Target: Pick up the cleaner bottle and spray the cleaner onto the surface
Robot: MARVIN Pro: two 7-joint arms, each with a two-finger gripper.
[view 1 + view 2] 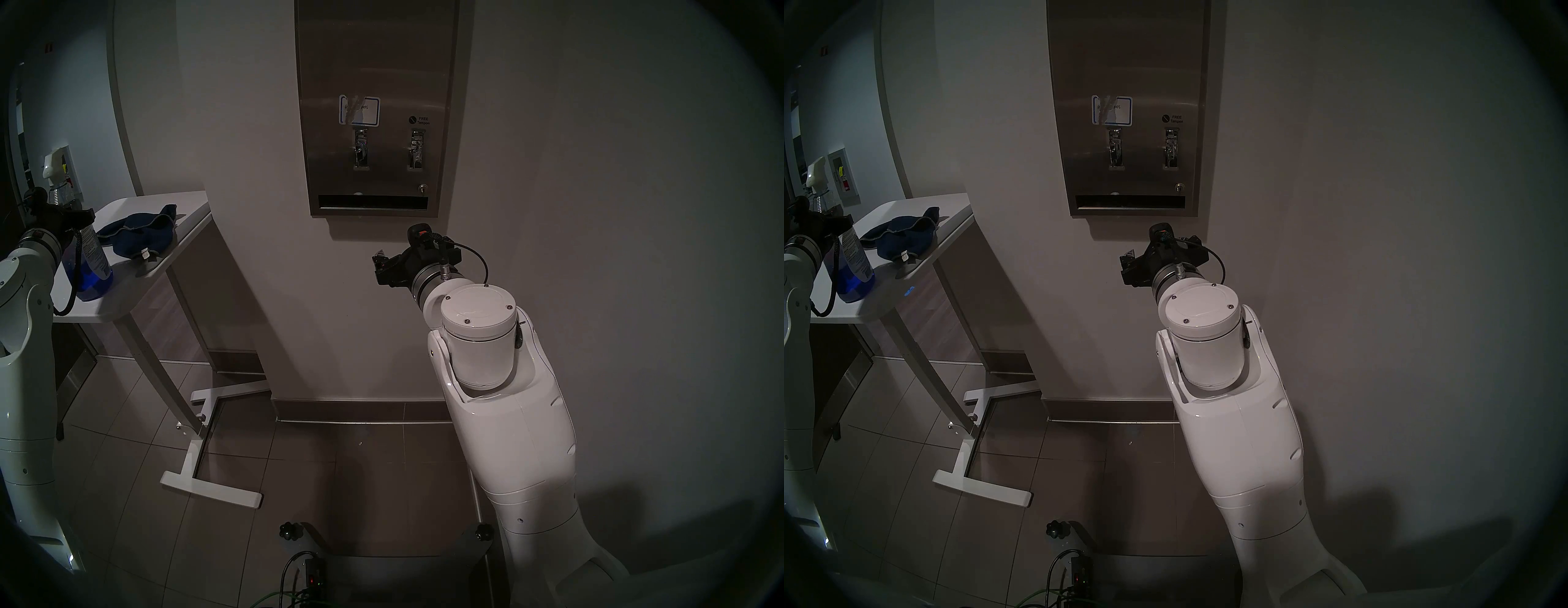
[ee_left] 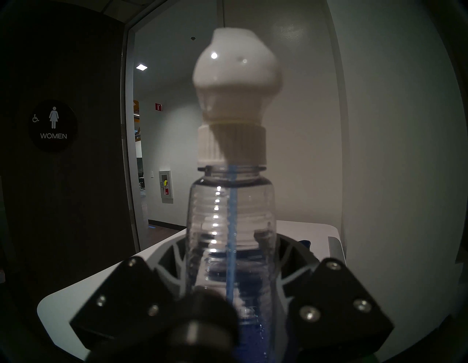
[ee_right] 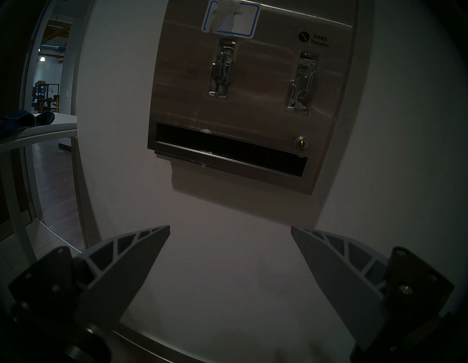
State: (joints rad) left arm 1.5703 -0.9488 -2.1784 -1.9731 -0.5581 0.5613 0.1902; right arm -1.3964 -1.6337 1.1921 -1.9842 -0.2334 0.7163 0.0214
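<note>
The cleaner bottle [image 1: 91,250] stands at the near left end of the white table [image 1: 140,271], clear with a white trigger head and blue liquid at the bottom. My left gripper [image 1: 76,218] is shut around its upper body. In the left wrist view the fingers [image 2: 172,261] curve around the bottle [image 2: 228,207]. The steel wall dispenser [image 1: 373,63] hangs ahead, with two levers, a dark slot and a blue-edged sticker [image 1: 359,110] crossed by a pale smear. My right gripper [image 1: 379,267] is open and empty below the dispenser [image 3: 253,106], its fingers [image 3: 141,256] wide apart.
A dark blue cloth [image 1: 140,233] lies on the table beyond the bottle. The table's white legs and foot [image 1: 203,475] stand on the tiled floor at left. A dark door with a WOMEN sign [image 2: 53,126] and an open doorway are behind the bottle.
</note>
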